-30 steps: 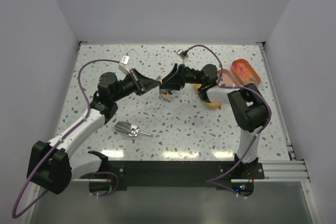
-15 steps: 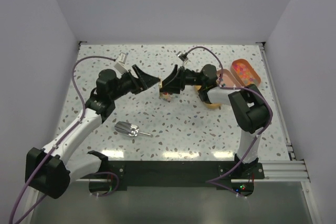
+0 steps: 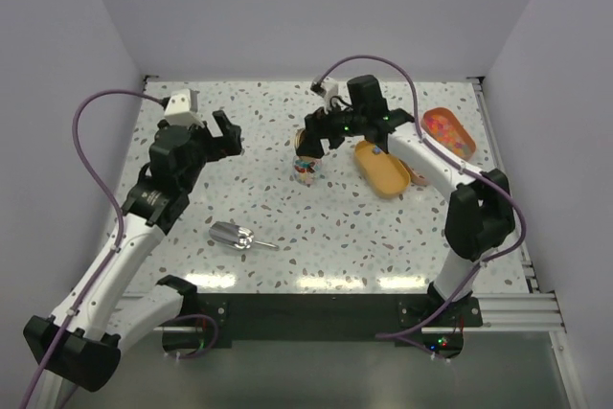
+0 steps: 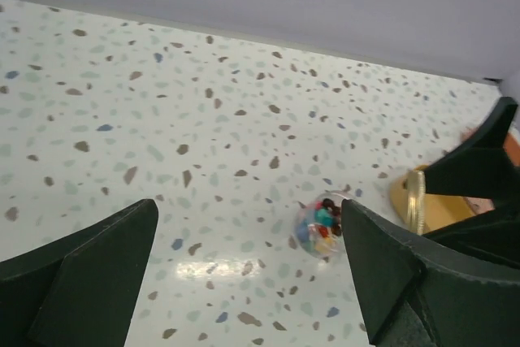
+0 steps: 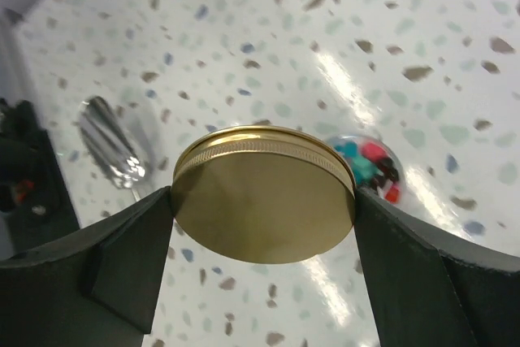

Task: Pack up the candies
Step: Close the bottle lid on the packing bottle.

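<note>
A small clear jar (image 3: 306, 171) of mixed-colour candies (image 4: 322, 223) stands upright mid-table. My right gripper (image 3: 312, 138) hovers just above and behind it, shut on a round gold lid (image 5: 262, 209) that stands on edge between its fingers (image 5: 122, 258). In the right wrist view the jar (image 5: 372, 168) shows just past the lid's rim. My left gripper (image 3: 222, 137) is off to the jar's left, open and holding nothing. From the left wrist the jar shows between the fingers, right by the tip of the right one.
A metal scoop (image 3: 235, 235) lies on the table nearer the front, left of centre. A yellow oval tray (image 3: 385, 170) sits right of the jar. An orange tray (image 3: 450, 131) with more candies is at the far right, by the table's edge.
My left gripper has opened and drawn back to the left, away from the jar. The right arm has swung round, with the lid still in its grip above the jar.
</note>
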### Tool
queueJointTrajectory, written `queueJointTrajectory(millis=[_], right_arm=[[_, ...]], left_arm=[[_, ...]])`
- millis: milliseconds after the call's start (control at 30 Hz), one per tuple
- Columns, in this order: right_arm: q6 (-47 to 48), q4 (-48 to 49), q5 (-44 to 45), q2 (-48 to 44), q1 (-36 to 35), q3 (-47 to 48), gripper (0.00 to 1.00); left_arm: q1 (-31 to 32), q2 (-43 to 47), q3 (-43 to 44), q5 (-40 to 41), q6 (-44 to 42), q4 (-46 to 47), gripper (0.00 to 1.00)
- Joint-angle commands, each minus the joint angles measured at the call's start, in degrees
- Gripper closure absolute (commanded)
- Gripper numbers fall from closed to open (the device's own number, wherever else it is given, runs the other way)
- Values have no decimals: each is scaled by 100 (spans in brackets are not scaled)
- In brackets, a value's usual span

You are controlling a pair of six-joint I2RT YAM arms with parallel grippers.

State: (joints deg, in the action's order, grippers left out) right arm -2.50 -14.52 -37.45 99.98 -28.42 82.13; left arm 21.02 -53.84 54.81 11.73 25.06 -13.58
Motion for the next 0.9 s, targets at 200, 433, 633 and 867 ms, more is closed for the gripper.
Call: queueJointTrajectory(millis=[200,433,633,867], right_arm=[[1358,-3873,2776,1409,-584,2236,36],[1542,-4585,3437,2341,-954,3501,34],[1595,-4577,3622,2614,-1069,3846,34],[1700,-4551,3728,2886,-1174,4153,34]], left_arm=[[-36,-82,-839,1551,-1073,207,0],[-54,-4,-1042,1710,-1144,312,0],[-54,58,-1086,1710,-1161,304,0],[-54,58,-1095,1675,-1161,313,0]])
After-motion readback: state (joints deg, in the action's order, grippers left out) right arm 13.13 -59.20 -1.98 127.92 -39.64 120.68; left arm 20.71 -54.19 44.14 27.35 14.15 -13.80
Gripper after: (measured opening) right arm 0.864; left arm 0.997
